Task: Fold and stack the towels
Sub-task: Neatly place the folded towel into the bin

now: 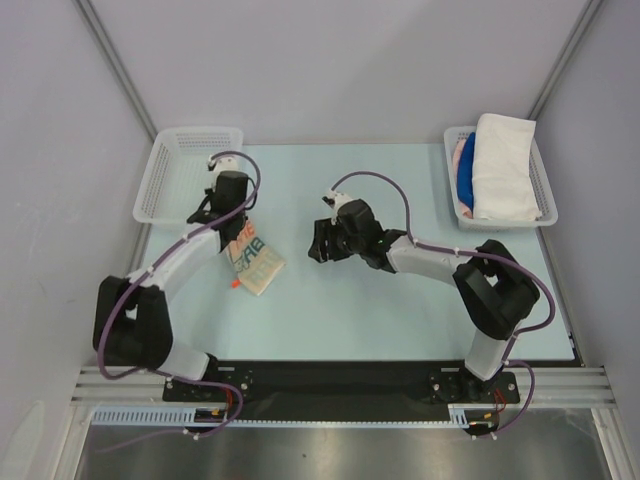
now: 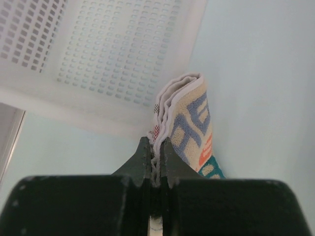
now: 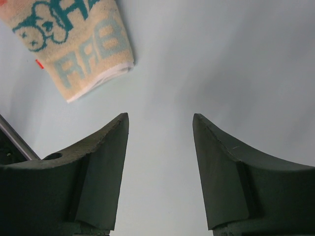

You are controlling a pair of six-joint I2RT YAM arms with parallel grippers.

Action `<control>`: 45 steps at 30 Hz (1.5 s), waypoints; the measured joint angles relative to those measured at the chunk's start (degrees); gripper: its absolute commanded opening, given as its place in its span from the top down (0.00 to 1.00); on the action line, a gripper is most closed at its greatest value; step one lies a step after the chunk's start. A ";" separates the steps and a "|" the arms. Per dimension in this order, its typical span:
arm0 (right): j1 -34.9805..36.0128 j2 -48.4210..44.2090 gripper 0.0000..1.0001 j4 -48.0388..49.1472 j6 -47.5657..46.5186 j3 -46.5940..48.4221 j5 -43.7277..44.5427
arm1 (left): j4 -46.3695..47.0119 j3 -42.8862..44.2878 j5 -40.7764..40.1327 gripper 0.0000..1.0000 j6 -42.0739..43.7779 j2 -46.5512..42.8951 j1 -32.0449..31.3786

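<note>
A folded cream towel with teal, grey and orange letters [image 1: 254,262] hangs from my left gripper over the pale table left of centre. My left gripper [image 1: 232,222] is shut on its far edge; the left wrist view shows the jaws pinching the folded white hem of the towel [image 2: 189,120]. My right gripper [image 1: 322,243] is open and empty, hovering above the bare table right of the towel. The towel shows at the top left of the right wrist view [image 3: 74,44]. A white towel [image 1: 503,168], with blue and pink cloth [image 1: 464,170] beside it, lies in the right basket.
An empty white mesh basket [image 1: 182,172] stands at the back left, just beyond my left gripper, and fills the top of the left wrist view [image 2: 98,54]. A second mesh basket [image 1: 541,180] stands at the back right. Grey walls enclose the table.
</note>
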 measured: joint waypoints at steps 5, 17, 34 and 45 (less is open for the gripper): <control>0.46 0.61 0.41 0.66 -0.11 0.00 0.00 | 1.51 -5.99 -0.42 1.00 0.52 -9.20 0.02; 1.66 1.44 0.41 0.66 -0.39 0.00 0.00 | 14.84 -14.10 3.96 1.00 9.44 -17.18 9.99; 4.42 1.42 0.41 -0.28 -1.20 -2.27 0.00 | 26.34 0.92 14.34 1.00 17.68 0.35 18.14; 5.64 0.33 0.41 -0.37 -1.20 -2.91 -0.50 | 30.97 7.89 17.79 1.00 21.05 11.82 18.71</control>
